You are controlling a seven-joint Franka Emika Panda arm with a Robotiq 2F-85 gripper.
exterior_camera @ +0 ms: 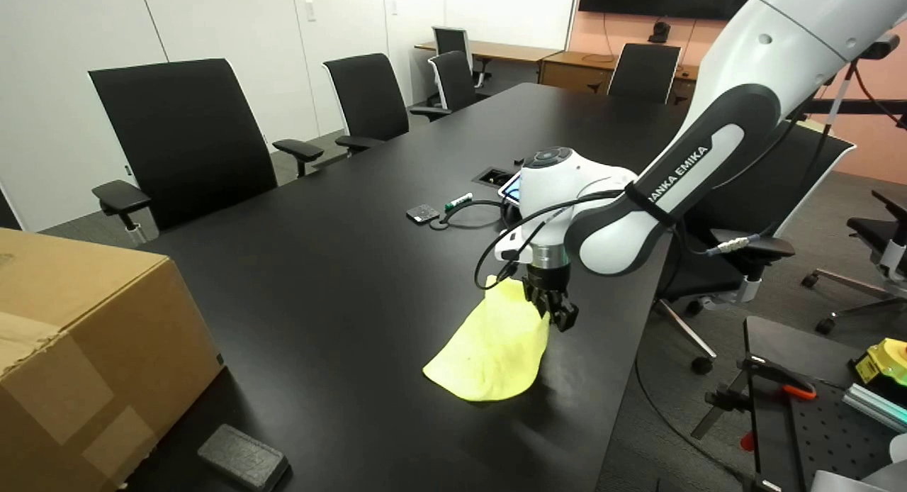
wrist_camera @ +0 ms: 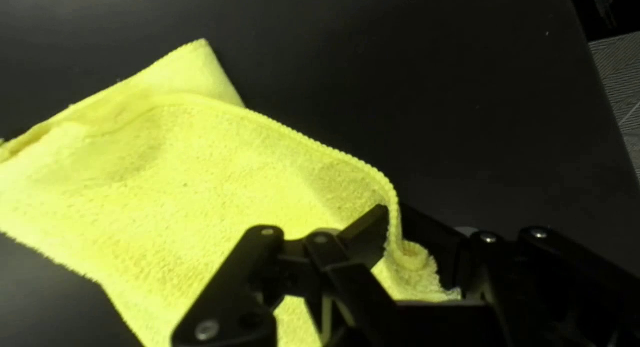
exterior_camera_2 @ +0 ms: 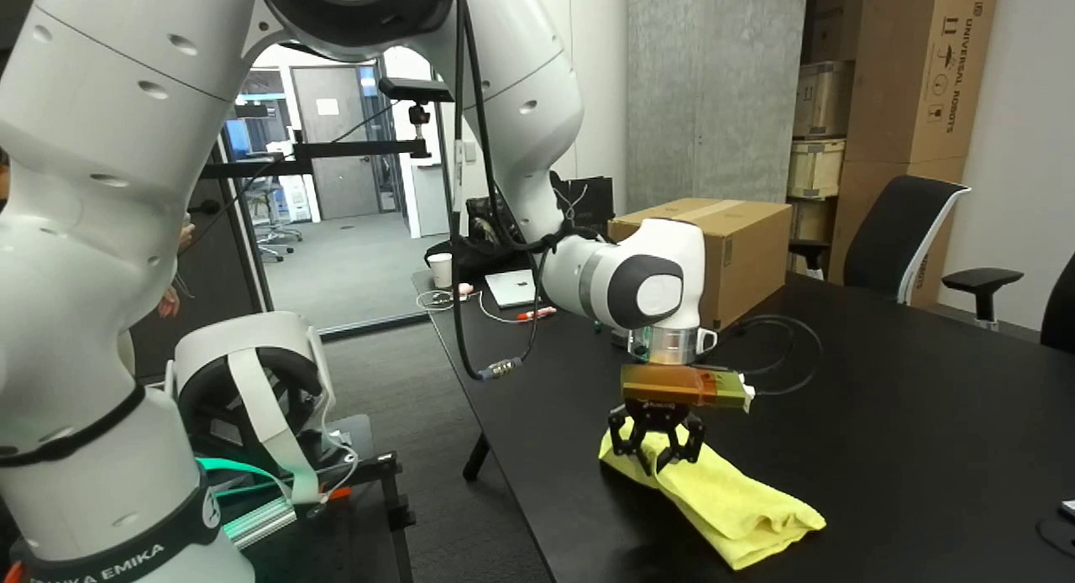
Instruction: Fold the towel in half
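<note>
The towel is a bright yellow cloth. It lies on the dark table, seen in both exterior views [exterior_camera: 489,350] [exterior_camera_2: 739,507] and in the wrist view [wrist_camera: 200,187]. My gripper is at one end of it, low over the table, in both exterior views [exterior_camera: 553,313] [exterior_camera_2: 655,467]. In the wrist view the fingers [wrist_camera: 394,212] are shut on the towel's hemmed edge, with a curled bit of cloth between them. The held part is raised and the cloth slopes away from it. A corner of a lower layer shows beyond the upper hem at the towel's far end.
The dark table [exterior_camera: 319,286] has a long edge near the arm. A cardboard box [exterior_camera: 106,336] and a grey block [exterior_camera: 243,456] stand at one end. A tablet [exterior_camera: 511,187], a green marker [exterior_camera: 459,201] and a cable lie behind the gripper. Chairs [exterior_camera: 184,130] line the table.
</note>
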